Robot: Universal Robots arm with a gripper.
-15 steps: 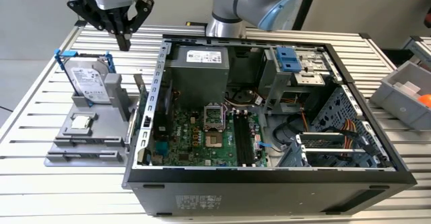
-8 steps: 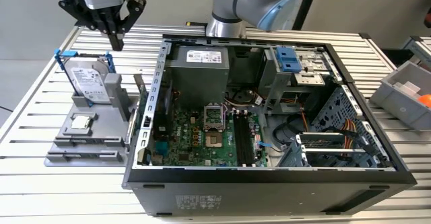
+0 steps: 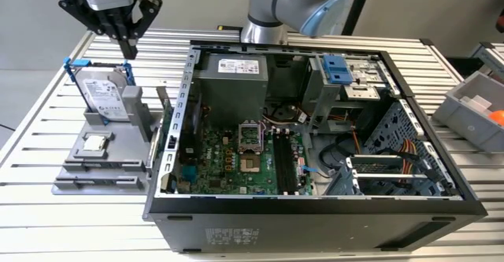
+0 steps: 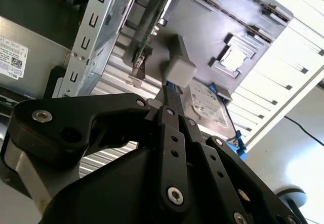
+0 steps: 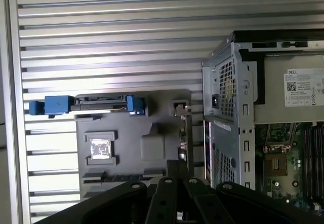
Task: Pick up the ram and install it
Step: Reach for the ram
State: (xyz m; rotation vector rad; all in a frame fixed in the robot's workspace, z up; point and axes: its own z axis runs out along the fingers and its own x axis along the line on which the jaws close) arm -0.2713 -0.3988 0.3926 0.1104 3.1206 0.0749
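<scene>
Noting gripper (image 3: 130, 51) high over hard drive (image 3: 106, 94) on gray tray (image 3: 75, 185), fingers together, nothing held. At the tray's front in the exterior view, ram (image 3: 164, 105) sits in the long low holders, untouched. Rec: part fingers, centre over stick's top edge mid-length, descend vertically, pinch flat faces.
</scene>
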